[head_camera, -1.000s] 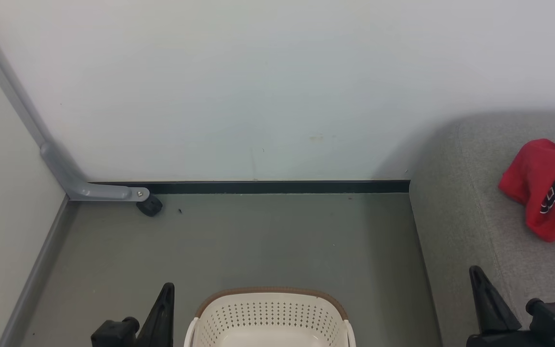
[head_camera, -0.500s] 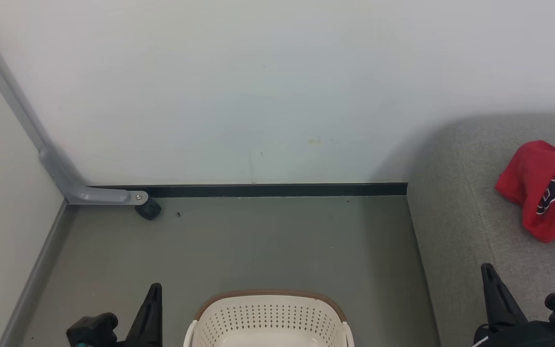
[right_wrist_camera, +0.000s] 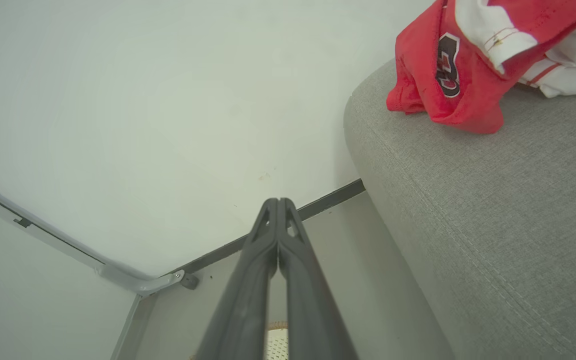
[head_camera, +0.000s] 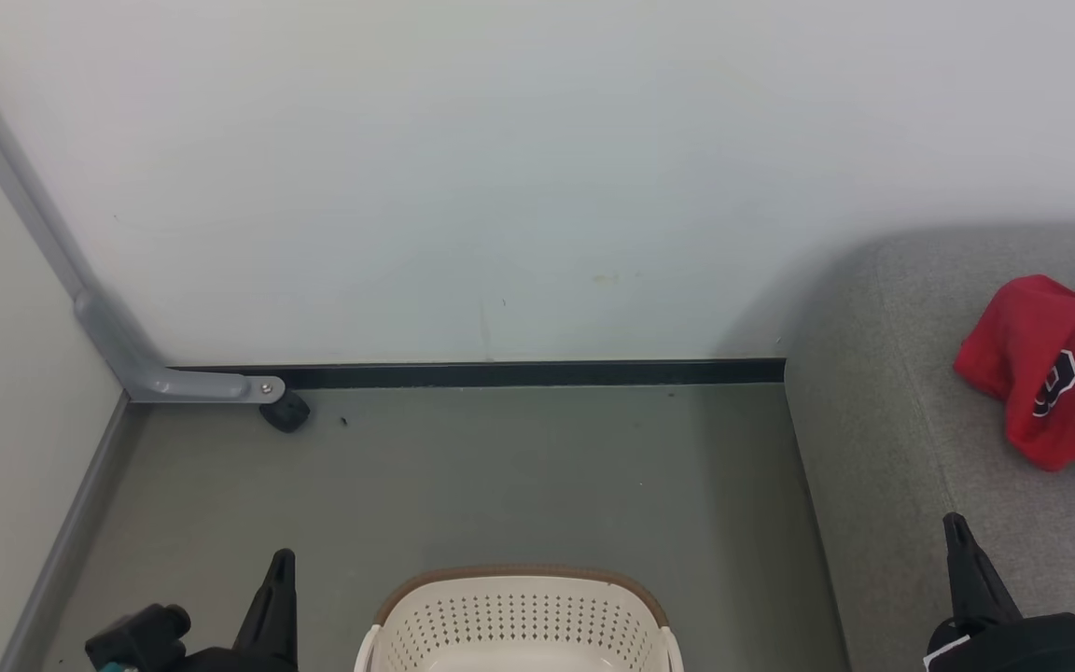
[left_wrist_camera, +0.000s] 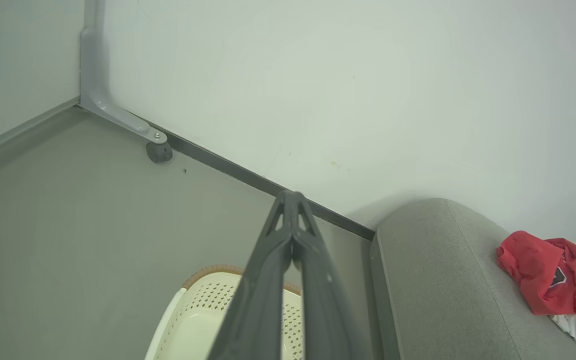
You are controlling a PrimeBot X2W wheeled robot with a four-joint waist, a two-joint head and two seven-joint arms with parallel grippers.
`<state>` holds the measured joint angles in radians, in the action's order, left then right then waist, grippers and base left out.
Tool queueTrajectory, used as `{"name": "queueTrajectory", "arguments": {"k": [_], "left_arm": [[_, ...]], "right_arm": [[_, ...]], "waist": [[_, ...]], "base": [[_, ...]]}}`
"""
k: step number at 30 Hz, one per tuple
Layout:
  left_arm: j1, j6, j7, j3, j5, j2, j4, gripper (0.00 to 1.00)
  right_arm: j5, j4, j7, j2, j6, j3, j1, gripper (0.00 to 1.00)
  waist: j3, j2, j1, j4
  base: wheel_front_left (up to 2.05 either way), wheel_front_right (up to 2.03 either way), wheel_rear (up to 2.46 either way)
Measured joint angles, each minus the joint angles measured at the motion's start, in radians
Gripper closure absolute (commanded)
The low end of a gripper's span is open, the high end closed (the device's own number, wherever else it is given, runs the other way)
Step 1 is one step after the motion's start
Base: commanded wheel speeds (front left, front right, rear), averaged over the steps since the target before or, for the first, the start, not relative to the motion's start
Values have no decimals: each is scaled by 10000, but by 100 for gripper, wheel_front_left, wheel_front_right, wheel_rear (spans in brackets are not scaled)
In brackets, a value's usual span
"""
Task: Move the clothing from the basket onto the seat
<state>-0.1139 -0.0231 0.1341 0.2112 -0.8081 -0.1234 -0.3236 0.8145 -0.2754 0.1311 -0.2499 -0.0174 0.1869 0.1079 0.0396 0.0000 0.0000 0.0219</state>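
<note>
Red clothing [head_camera: 1032, 383] heaped on grey seat [head_camera: 873, 467], far right; basket [head_camera: 519, 618] near centre; left gripper [head_camera: 283, 560], right gripper [head_camera: 954, 525] clenched, empty

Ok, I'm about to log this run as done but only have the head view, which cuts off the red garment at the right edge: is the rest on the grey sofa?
Observer: Yes. In the left wrist view the bright red fabric garment, white striped end included, lies on the grey woven-fabric sofa.
Operator: Is either hand holding anything?
Observer: The left hand is shut, fingers together, empty.
Operator: And the right?
Observer: The right hand is shut and empty as well.
</note>
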Motion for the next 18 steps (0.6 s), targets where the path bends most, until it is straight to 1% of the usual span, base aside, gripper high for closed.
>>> {"name": "queueTrajectory", "arguments": {"k": [14, 18], "left_arm": [[1, 324, -541, -606, -1498, 174, 17, 100], [1, 337, -640, -782, -1998, 221, 27, 100]], "right_arm": [[1578, -73, -522, 433, 265, -667, 0, 100], [2048, -90, -656, 545, 353, -853, 0, 100]], "waist": [[-78, 0, 0, -44], [-100, 0, 0, -57]], "base": [[0, 0, 0], [0, 0, 0]]}}
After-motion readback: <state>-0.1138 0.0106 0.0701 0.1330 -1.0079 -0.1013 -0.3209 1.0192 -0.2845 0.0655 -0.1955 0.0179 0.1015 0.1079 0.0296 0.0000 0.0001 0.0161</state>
